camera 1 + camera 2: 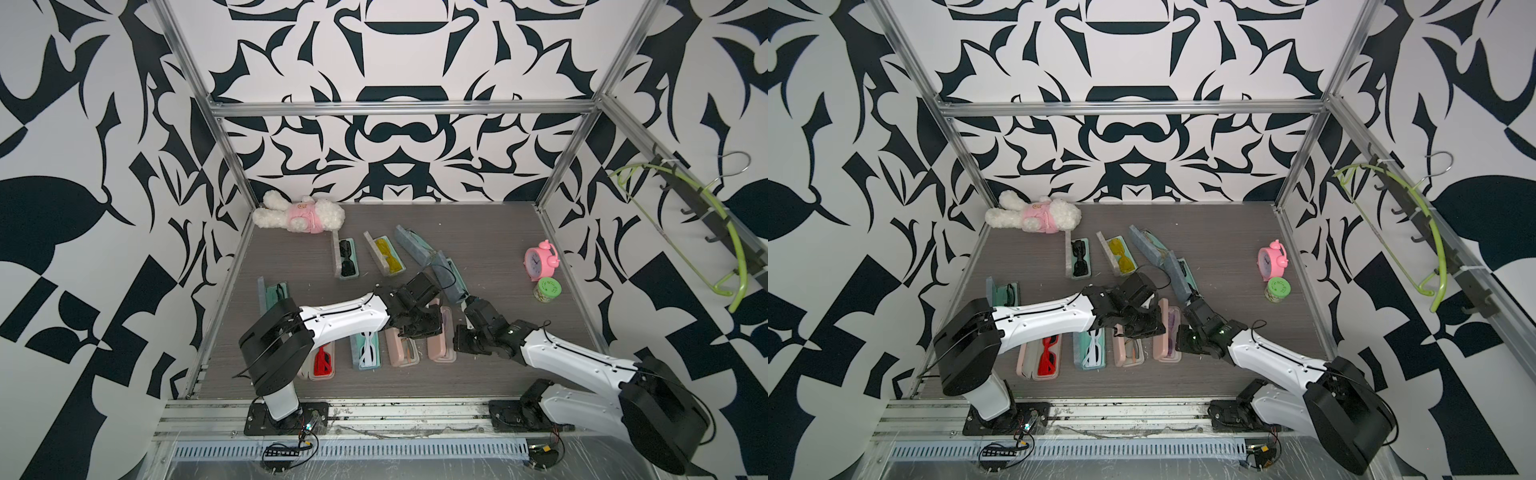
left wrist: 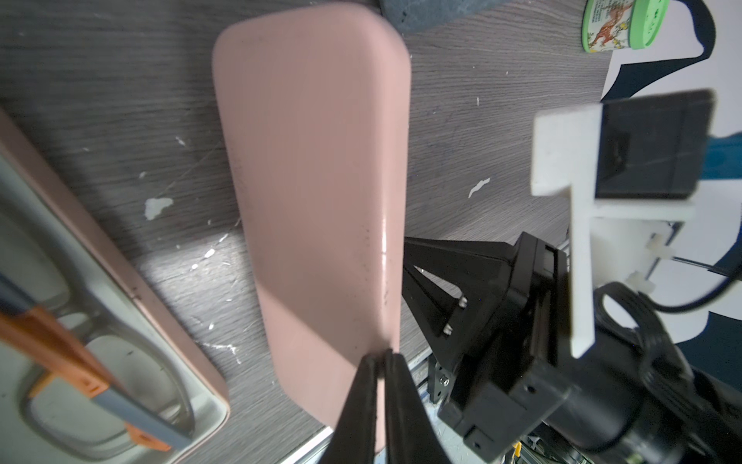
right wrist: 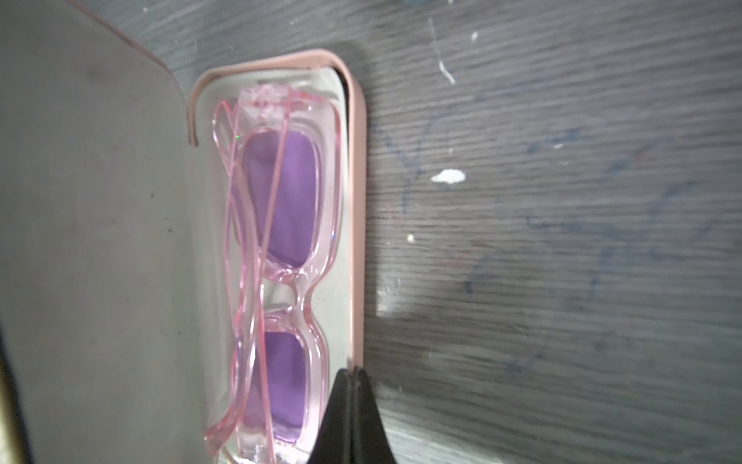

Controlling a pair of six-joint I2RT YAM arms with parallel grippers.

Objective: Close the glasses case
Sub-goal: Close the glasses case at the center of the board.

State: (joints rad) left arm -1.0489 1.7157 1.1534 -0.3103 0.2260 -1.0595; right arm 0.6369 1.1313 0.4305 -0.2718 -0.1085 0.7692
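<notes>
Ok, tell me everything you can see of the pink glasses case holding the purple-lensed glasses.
The pink hard-shell glasses case is a rounded oblong, matte pink outside, pale grey lining inside. It lies on the grey wood-grain tabletop, partly open, its lid raised. In its tray lie folded translucent pink glasses with purple lenses. The shut left end effector touches the lid's edge; the shut right end effector meets the tray's rim.

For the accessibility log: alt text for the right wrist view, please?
An open pink glasses case holds pink-framed glasses with purple lenses, its lid raised alongside. The shut right gripper sits at the case's rim, over a gray table.
</notes>
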